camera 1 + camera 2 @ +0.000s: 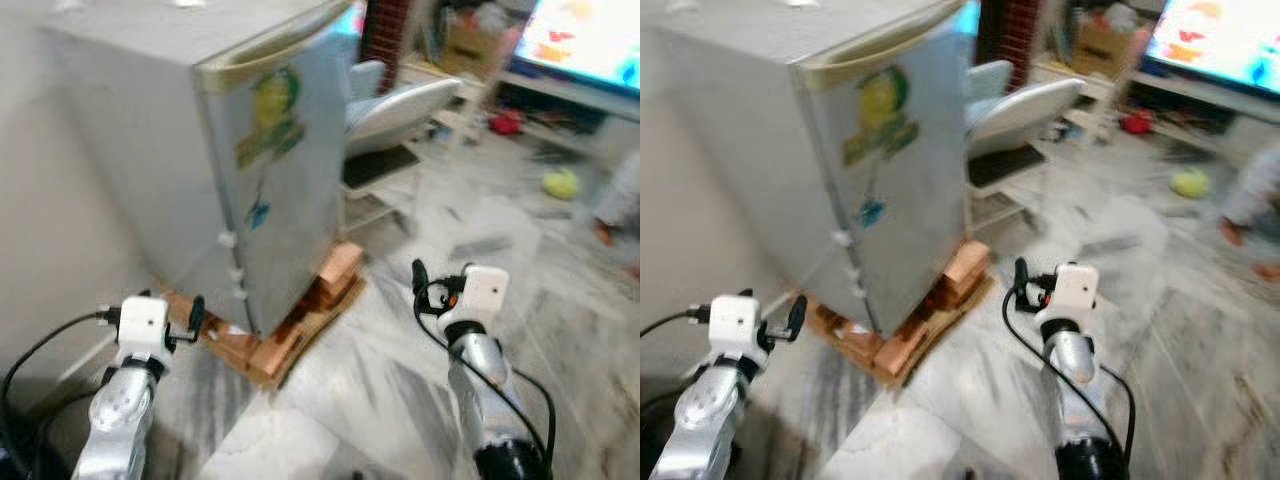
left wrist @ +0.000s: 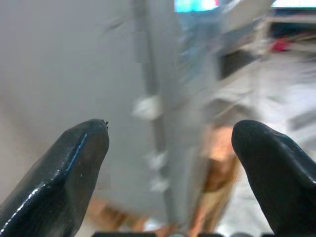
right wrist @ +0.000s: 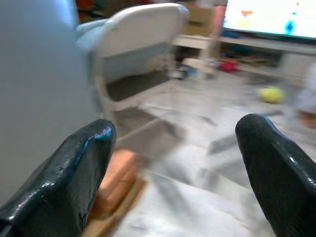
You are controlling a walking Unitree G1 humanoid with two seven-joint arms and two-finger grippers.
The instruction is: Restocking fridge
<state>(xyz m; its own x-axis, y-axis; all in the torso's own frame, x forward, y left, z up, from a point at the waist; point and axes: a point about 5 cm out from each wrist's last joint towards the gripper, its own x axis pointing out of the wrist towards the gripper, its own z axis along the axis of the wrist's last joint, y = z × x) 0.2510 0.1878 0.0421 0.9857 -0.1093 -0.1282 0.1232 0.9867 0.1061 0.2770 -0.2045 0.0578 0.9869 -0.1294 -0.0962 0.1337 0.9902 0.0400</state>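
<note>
Two grippers are closest. The left gripper [image 1: 178,318] and the right gripper [image 1: 432,283] are both spread wide, holding nothing. They hang low over the marble floor [image 1: 400,370].

One grey fridge [image 1: 215,150] stands ahead of the left gripper, its door closed. It has two stickers, too blurry to read. It sits on a pile of bricks [image 1: 300,325].

Behind it is one white chair [image 1: 400,115]. One yellow ball [image 1: 562,183] lies far off. One bright screen [image 1: 590,40] is cut off at the top edge. A person [image 1: 620,200] at the right edge is blurry.
</note>
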